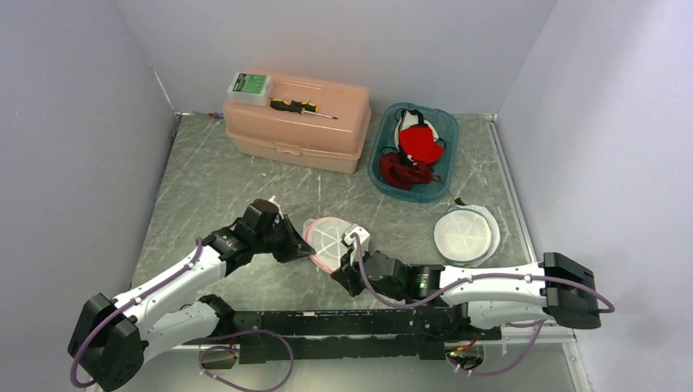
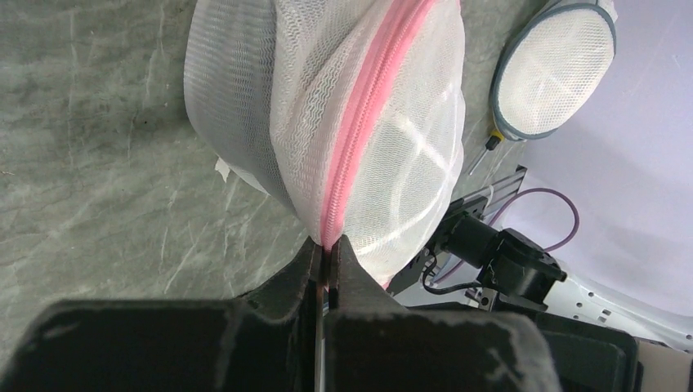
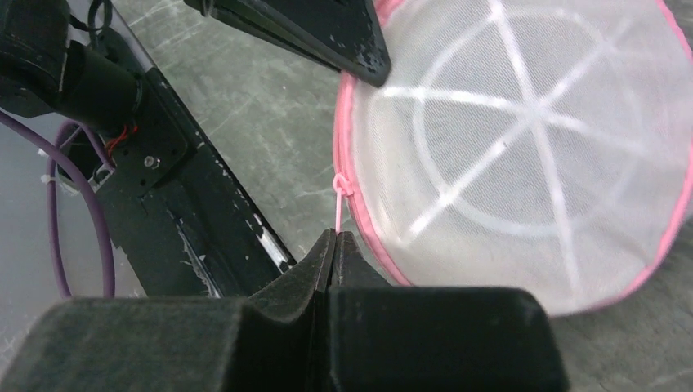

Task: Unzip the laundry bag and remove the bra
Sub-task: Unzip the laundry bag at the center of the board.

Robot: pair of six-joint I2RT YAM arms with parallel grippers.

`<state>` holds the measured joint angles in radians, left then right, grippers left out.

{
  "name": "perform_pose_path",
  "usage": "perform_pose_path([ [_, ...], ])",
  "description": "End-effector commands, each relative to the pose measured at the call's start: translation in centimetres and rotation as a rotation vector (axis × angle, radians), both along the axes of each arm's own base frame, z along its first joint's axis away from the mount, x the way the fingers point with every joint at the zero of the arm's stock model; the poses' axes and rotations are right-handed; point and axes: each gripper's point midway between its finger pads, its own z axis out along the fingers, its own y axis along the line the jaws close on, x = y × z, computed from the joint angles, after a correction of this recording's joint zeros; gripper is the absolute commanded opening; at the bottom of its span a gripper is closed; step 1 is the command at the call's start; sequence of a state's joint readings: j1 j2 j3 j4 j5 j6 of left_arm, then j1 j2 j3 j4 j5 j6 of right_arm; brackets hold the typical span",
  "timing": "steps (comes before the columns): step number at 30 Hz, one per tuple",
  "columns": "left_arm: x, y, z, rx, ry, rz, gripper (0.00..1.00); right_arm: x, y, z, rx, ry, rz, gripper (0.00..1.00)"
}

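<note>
Item: round white mesh laundry bag, resting directly ahead of both my grippers. My left gripper is clamped closed on its pink zipper seam. My right gripper is pinched closed on the thin pink pull cord just beyond its tips.

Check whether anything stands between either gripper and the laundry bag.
Nothing visible does. The left gripper is shut on the pink zipper seam of the laundry bag, and the right gripper is shut on the pink pull cord.
</note>
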<state>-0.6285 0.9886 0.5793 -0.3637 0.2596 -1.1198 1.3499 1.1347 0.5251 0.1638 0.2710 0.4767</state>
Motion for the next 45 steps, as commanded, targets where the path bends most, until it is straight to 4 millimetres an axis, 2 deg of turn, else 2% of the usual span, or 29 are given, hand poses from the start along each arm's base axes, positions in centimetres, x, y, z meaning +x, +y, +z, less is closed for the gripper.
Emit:
perform_pose_path([
  [1,1.7,-0.3,1.6,-0.009,-0.074,0.032,0.03,0.2,-2.0,-0.6,-0.009,0.022,-0.057,0.00],
  [6,1.9,-0.2,2.0,-0.006,-0.085,0.042,0.03,0.2,-3.6,-1.8,-0.029,0.041,-0.095,0.00],
  [19,1.9,-0.3,1.9,-0.014,-0.083,0.041,0.03,1.6,-7.1,-3.0,-0.057,0.053,-0.272,0.00],
  [24,1.8,-0.5,1.6,-0.025,-0.074,0.033,0.03,1.8,-7.4,-3.1,-0.058,0.061,-0.295,0.00],
  [29,1.9,-0.8,1.5,-0.044,-0.073,0.037,0.03,1.2,-6.6,-2.2,-0.003,0.075,-0.252,0.00],
  [30,1.9,-0.8,1.5,-0.048,-0.073,0.038,0.03,1.0,-6.4,-1.8,0.011,0.084,-0.240,0.02],
  [34,2.1,-1.1,1.5,-0.078,-0.083,0.055,0.03,0.6,-6.5,-0.3,0.089,0.143,-0.262,0.44],
  [36,2.1,-1.4,1.3,-0.098,-0.092,0.070,0.03,0.7,-6.7,0.8,0.180,0.188,-0.292,0.59],
  [39,2.3,-1.6,1.1,-0.123,-0.115,0.107,0.03,1.7,-7.6,1.7,0.273,0.255,-0.358,0.67],
  [42,2.5,-1.7,1.2,-0.139,-0.140,0.139,0.03,2.9,-8.3,2.4,0.391,0.335,-0.389,0.70],
  [45,2.5,-1.7,1.4,-0.153,-0.171,0.174,0.03,3.7,-8.6,1.6,0.483,0.446,-0.405,0.71],
])
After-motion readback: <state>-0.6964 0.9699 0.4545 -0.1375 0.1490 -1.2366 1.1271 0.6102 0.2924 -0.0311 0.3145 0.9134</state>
